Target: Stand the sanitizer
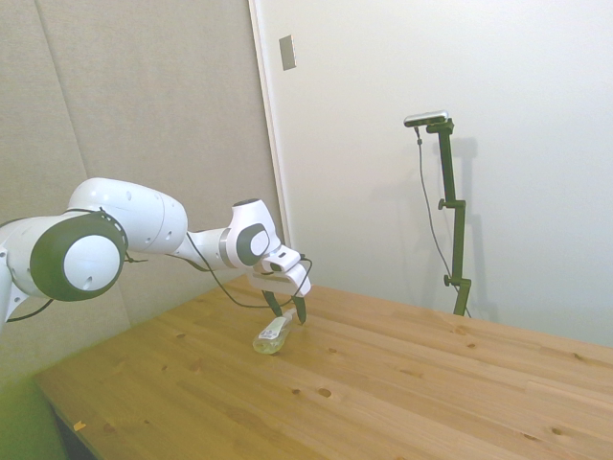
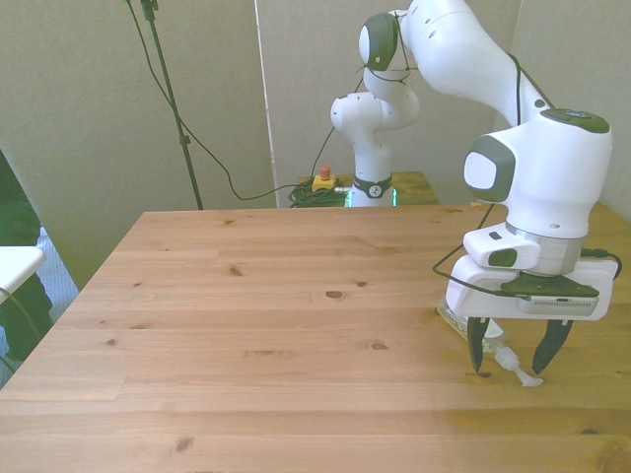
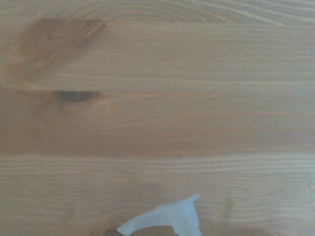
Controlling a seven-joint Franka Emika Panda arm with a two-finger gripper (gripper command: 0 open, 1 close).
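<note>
A pale knotty pine tabletop (image 2: 296, 315) fills the lower part of both wide views. Behind it in the side view stands a grey-beige padded wall panel (image 1: 144, 105) at the left and a plain white wall (image 1: 460, 77) at the right, with a small grey plate (image 1: 287, 52) near the top. Light is soft and even.

Reached in from the frame's left: white arm (image 1: 144, 230), wrist bent down over the wooden table (image 1: 402, 383). Hung just left of the frame's centre with dark fingers spread apart and pointed down: gripper (image 1: 285, 311). Lay flat on its side on the boards right below, nearer end toward the lower left, far end between the fingertips: sanitizer (image 1: 271, 335). Could not tell whether touched by the fingers.
</note>
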